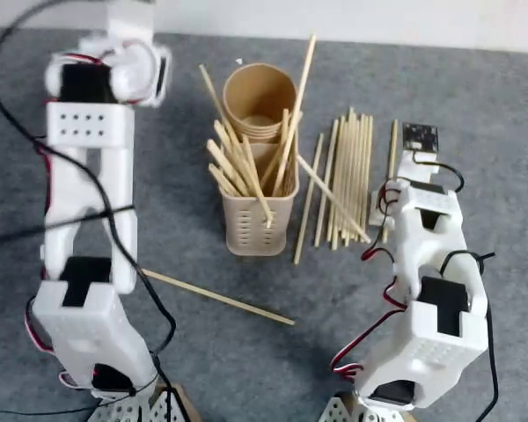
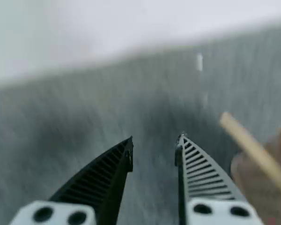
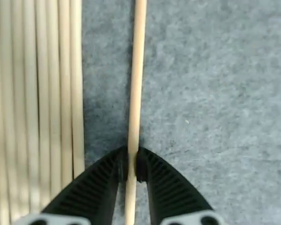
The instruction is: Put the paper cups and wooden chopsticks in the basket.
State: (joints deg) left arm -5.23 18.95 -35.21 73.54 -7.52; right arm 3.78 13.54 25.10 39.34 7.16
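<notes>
A beige slotted basket [image 1: 260,224] stands mid-table, holding stacked brown paper cups [image 1: 259,98] and several wooden chopsticks [image 1: 242,167]. To its right a row of loose chopsticks [image 1: 348,176] [image 3: 37,93] lies on the grey mat. Beside that row lies a single chopstick [image 1: 392,154] [image 3: 136,84], with my right gripper [image 3: 132,164] shut on it close to the mat. One more chopstick [image 1: 216,297] lies in front of the basket, to the left. My left gripper [image 2: 154,145] is open with nothing in it, at the far left near the cups' rim [image 2: 271,183].
The left arm [image 1: 84,132] stretches along the left side of the mat and the right arm [image 1: 431,255] along the right side. One chopstick [image 1: 333,198] lies slanted across the loose row. Black cables trail over the left arm.
</notes>
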